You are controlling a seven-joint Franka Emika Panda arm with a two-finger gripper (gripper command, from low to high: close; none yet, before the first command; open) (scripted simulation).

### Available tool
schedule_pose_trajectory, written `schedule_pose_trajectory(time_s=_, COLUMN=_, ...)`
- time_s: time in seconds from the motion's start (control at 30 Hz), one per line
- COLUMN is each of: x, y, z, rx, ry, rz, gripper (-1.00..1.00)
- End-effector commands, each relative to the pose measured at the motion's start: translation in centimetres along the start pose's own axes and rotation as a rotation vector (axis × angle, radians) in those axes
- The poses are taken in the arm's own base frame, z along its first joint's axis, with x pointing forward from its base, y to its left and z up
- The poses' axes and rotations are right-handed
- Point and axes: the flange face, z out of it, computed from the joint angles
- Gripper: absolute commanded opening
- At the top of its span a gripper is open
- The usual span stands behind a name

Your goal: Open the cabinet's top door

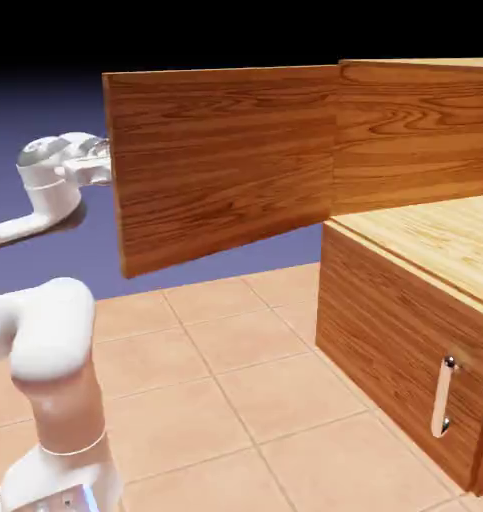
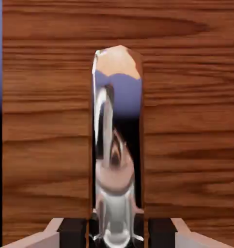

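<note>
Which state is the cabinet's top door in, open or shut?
Open: the top door stands swung out from the cabinet, its pale interior showing.

Tiles below, dark blue behind!
And there's the pinkish-tan tiled floor (image 1: 185, 390), pale grout lines crossing it, with the backdrop (image 1: 285, 255) blue-violet above, fading to black up top!

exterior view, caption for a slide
White robot arm beside a wood-grain cabinet, its top door swung wide open, the lower panel with its silver handle closed.
</note>
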Motion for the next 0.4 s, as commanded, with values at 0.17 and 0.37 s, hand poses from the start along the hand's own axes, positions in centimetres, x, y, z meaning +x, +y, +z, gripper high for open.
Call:
schedule_pose_trajectory(time_s=0.17, x=1.4, y=1.4, z=-5.2, rx=0.079, ry=-0.079, rz=0.000, gripper=-1.00)
schedule_pose_trajectory(time_s=0.37, x=2.9, y=2.9, z=-9.5, rx=0.148, ry=-0.148, rz=0.000, gripper=-1.00)
